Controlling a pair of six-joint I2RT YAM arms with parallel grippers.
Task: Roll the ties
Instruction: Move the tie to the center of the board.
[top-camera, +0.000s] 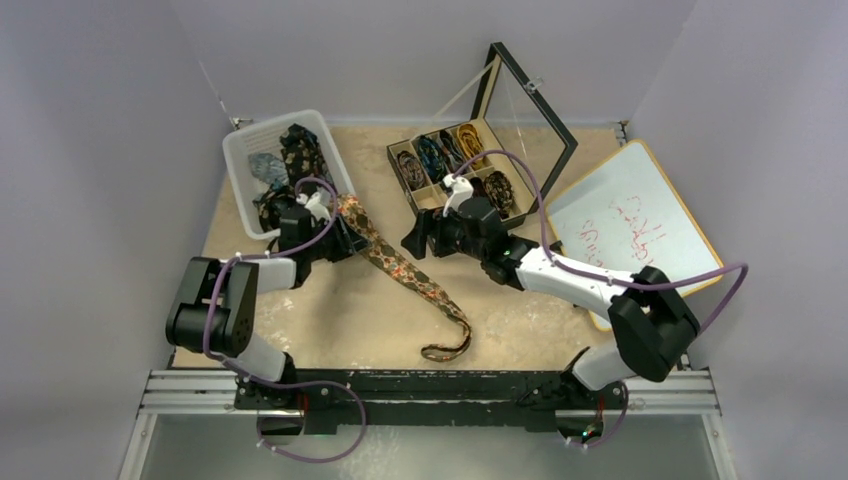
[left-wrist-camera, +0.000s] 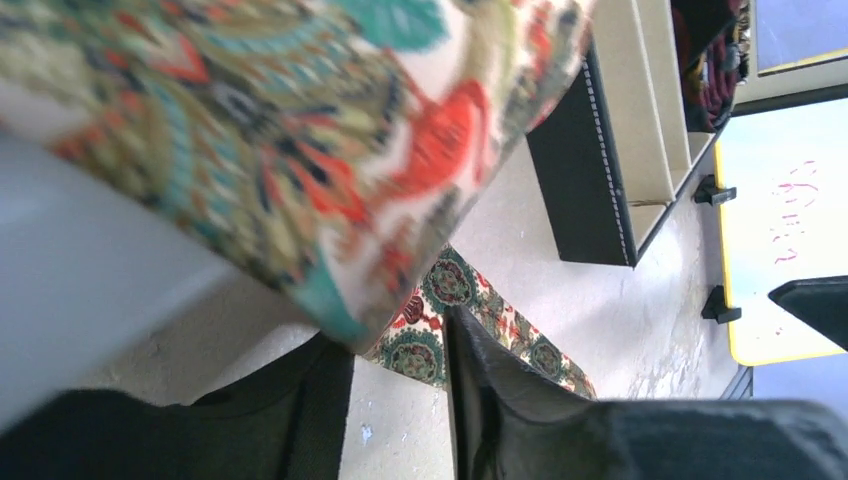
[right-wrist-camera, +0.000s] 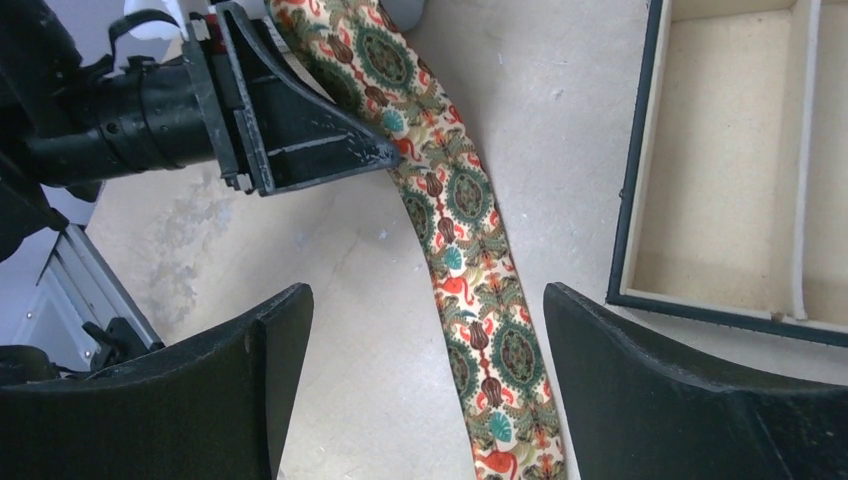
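The tie (right-wrist-camera: 470, 250) lies on the bench (right-wrist-camera: 330, 260) under the wide right pincer (right-wrist-camera: 425, 300) (left pincer (top-camera: 348, 238) at its end, grip I cannot tell).

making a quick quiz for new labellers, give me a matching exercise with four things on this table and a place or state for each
1 white basket
2 black box
3 whiteboard
4 long tie

a lid propped open
b red writing on it
c lying stretched out, uncoiled
d farthest left of the four

Pairs: 1-d, 2-a, 3-b, 4-c
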